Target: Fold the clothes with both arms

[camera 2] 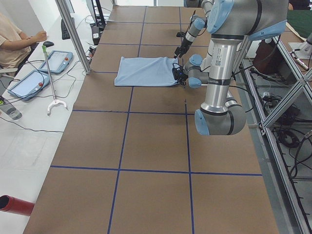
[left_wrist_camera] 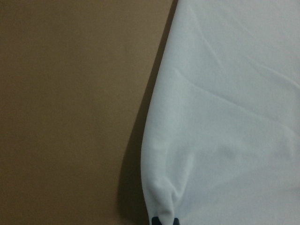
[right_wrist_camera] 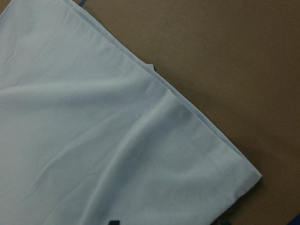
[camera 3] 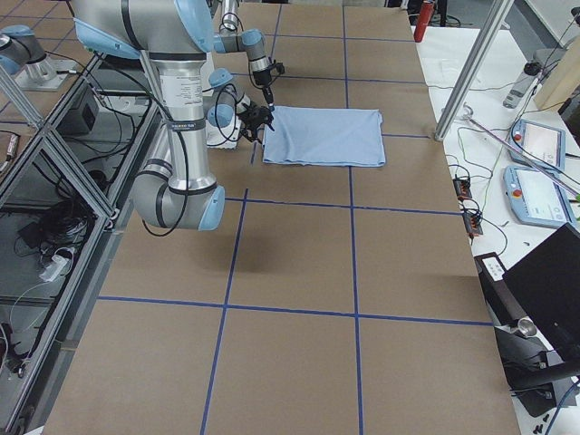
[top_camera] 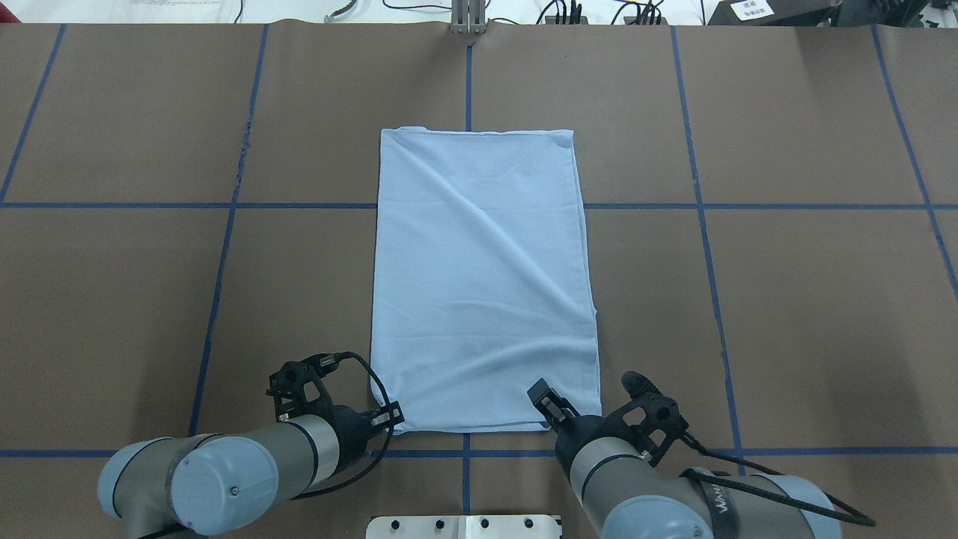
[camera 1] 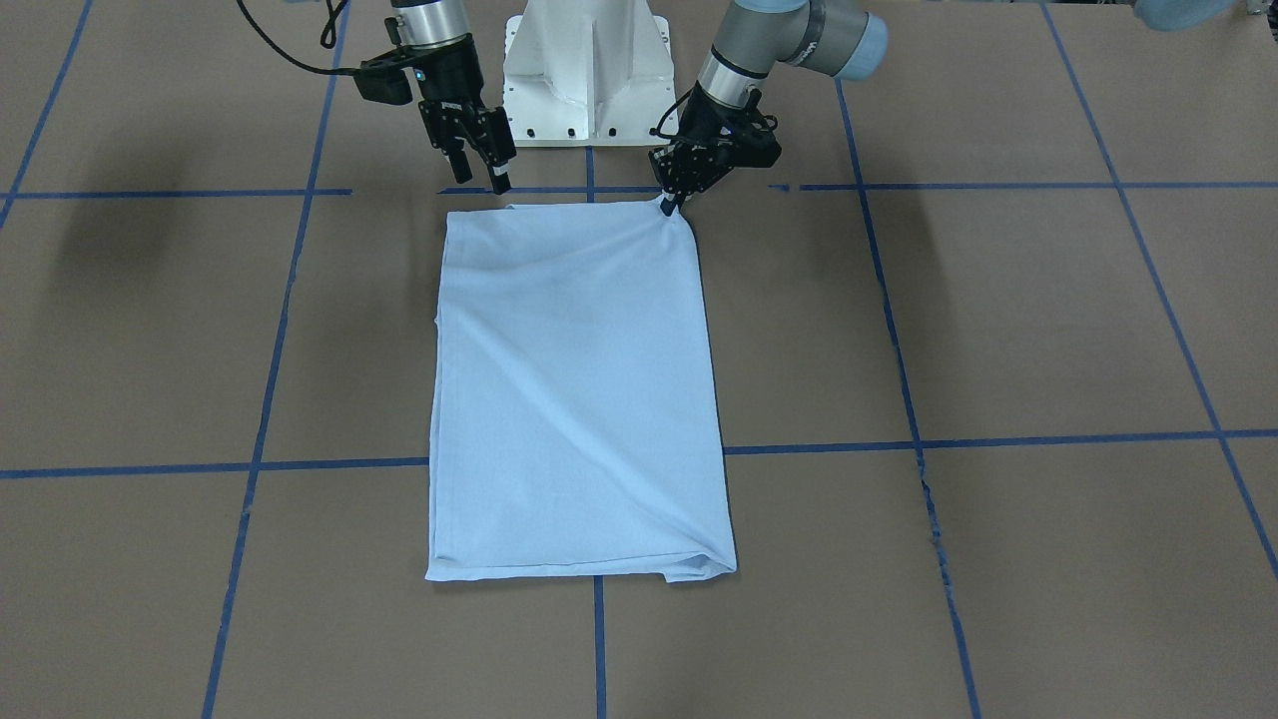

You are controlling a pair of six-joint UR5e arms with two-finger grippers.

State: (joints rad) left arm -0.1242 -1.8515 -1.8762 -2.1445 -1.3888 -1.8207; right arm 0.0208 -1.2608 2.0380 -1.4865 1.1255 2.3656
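One shirt (camera 1: pixel 579 389) on table (camera 1: pixel 998 320) just before base (camera 1: pixel 584 75), folded into long rectangle, long axis straight away from base. Left gripper (camera 1: pixel 669 205) closed, pinching one base-side corner, cloth puckered. Right gripper (camera 1: pixel 481 178) spread wide, holding nothing, just above other base-side corner. Right wrist view shows that corner flat, ungrasped, ahead of fingertips (right_wrist_camera: pixel 113 221); front view leaves this unclear. Likely next: right closes, both carry edge away from base.

One left arm (top_camera: pixel 224 471), one right arm (top_camera: pixel 636 483), one T-shirt (camera 1: pixel 579 389), one pedestal (camera 1: pixel 587 70), one person (camera 2: pixel 14 39).
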